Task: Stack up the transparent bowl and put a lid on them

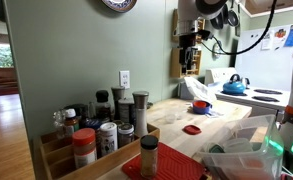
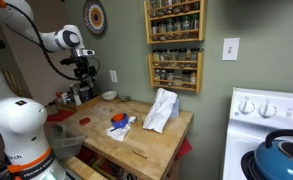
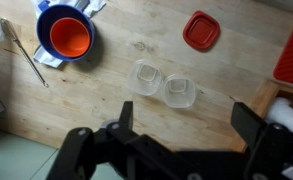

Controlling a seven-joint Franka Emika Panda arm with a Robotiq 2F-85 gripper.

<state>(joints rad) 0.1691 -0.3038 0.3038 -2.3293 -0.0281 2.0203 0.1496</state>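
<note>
Over the wooden counter [image 3: 96,95], the gripper [image 3: 184,125] hovers high, fingers spread wide, holding nothing.
Wrist view: the near bowl [image 3: 179,90] and the far bowl [image 3: 146,77], both transparent, sit upright just beside each other, possibly touching. The lid [image 3: 201,30] lies flat near them but apart. A blue bowl [image 3: 66,32] with an orange cup inside is well away. Likely step: approach for the first pick. Come straight down and straddle one bowl's outer wall, away from its neighbour. Close gently, since the thin plastic probably flexes. Lift clear, then lower squarely so the bowls nest. Lid goes last.
</note>
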